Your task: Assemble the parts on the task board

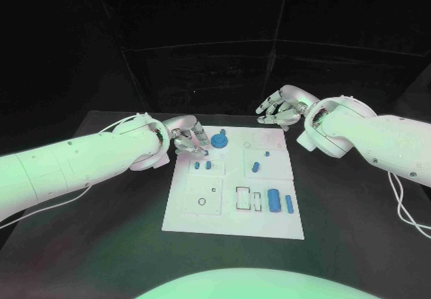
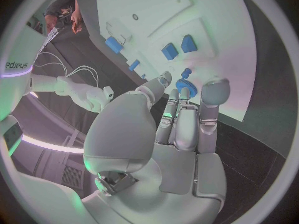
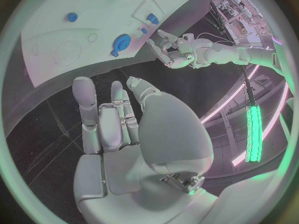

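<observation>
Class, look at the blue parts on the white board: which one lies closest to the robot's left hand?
The small blue peg beside the round blue gear-like part at the board's far edge. It sits right beside the left robot hand; the other blue parts lie farther from the hand.

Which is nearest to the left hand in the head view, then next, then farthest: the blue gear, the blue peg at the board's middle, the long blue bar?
1. Blue gear, beside the left hand.
2. Blue peg, mid-board.
3. Long blue bar, right edge, near end.
</observation>
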